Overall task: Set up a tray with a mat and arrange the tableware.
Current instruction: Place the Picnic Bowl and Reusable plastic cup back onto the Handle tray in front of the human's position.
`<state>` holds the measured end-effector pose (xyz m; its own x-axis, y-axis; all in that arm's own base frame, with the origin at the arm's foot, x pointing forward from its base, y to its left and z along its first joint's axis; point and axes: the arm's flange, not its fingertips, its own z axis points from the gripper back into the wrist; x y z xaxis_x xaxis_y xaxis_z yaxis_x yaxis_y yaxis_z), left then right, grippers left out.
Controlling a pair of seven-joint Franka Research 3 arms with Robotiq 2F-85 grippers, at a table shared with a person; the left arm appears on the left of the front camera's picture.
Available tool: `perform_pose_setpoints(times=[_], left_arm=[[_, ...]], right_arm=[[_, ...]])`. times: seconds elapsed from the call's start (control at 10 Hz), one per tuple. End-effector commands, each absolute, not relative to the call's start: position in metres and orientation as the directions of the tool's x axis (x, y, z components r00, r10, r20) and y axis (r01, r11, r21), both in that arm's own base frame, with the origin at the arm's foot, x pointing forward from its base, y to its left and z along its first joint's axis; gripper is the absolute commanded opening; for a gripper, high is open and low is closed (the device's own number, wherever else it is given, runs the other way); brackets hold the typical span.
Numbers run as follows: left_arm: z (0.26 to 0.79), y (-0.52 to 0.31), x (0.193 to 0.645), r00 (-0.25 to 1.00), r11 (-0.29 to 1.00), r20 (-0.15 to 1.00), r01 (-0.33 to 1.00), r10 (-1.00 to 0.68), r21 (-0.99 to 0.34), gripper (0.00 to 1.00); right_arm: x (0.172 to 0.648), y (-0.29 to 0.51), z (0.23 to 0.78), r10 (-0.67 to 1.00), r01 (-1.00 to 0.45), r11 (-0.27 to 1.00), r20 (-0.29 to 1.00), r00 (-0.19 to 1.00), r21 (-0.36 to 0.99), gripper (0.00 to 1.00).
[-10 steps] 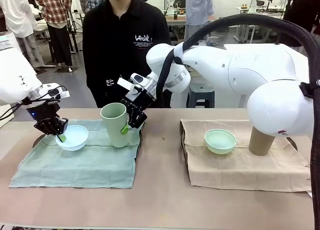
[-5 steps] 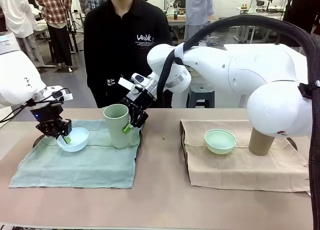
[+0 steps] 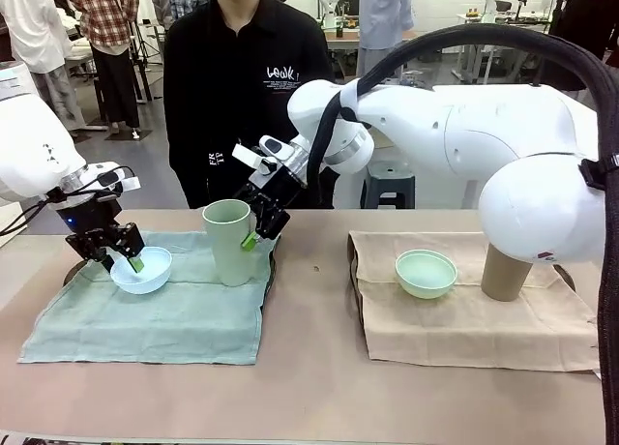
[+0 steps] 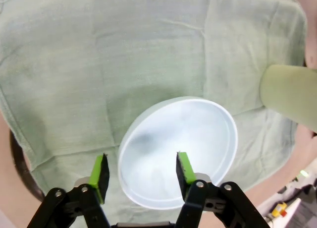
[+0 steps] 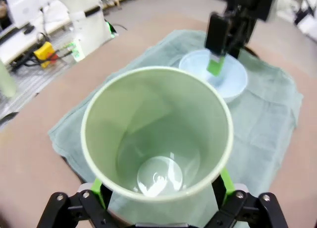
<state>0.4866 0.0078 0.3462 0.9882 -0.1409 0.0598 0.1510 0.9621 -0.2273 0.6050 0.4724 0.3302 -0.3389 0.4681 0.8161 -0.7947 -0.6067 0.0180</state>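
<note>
A pale blue bowl (image 3: pixel 145 271) (image 4: pixel 190 143) rests on the green mat (image 3: pixel 164 319) at its far left. My left gripper (image 3: pixel 123 261) (image 4: pixel 142 171) is open just above it. One finger hangs over the bowl's inside and the other stands outside the rim. The light green cup (image 3: pixel 227 244) (image 5: pixel 158 139) stands upright at the mat's far right corner. My right gripper (image 3: pixel 251 237) (image 5: pixel 161 183) is open, with a finger on either side of the cup. A mint green bowl (image 3: pixel 426 273) and a brown-tan cup (image 3: pixel 505 273) sit on the tan mat (image 3: pixel 464 329).
Dark tray edges show under the green mat (image 3: pixel 72 273) and the tan mat (image 3: pixel 353 261). A person in black (image 3: pixel 242 87) stands at the far side, behind the cup. My right arm's elbow (image 3: pixel 542 213) hangs over the brown-tan cup. Bare tabletop (image 3: pixel 309 377) lies between and before the mats.
My left gripper has opened off the blue bowl's rim, leaving the bowl on the mat. My right gripper has widened around the light green cup and shifted a little.
</note>
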Motion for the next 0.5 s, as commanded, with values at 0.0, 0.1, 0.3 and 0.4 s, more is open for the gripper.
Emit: perform_pose_setpoints(times=[0.0,0.1,0.3,0.4], left_arm=[[0.36,0.011,0.483,0.98,0.932,0.086,0.197,-0.18,-0.305,0.75],[0.365,0.011,0.481,0.979,0.929,0.095,0.203,-0.183,-0.31,0.75],[0.382,0.015,0.476,0.978,0.925,0.109,0.202,-0.176,-0.321,0.75],[0.393,0.017,0.473,0.977,0.925,0.11,0.211,-0.185,-0.316,0.75]], right_arm=[[0.597,0.45,0.343,0.579,-0.84,-0.536,0.762,-0.289,0.088,1.0],[0.595,0.44,0.35,0.594,-0.845,-0.525,0.755,-0.28,0.1,1.0],[0.581,0.421,0.374,0.632,-0.872,-0.476,0.735,-0.246,0.117,1.0],[0.569,0.408,0.39,0.661,-0.895,-0.425,0.722,-0.204,0.137,1.0]])
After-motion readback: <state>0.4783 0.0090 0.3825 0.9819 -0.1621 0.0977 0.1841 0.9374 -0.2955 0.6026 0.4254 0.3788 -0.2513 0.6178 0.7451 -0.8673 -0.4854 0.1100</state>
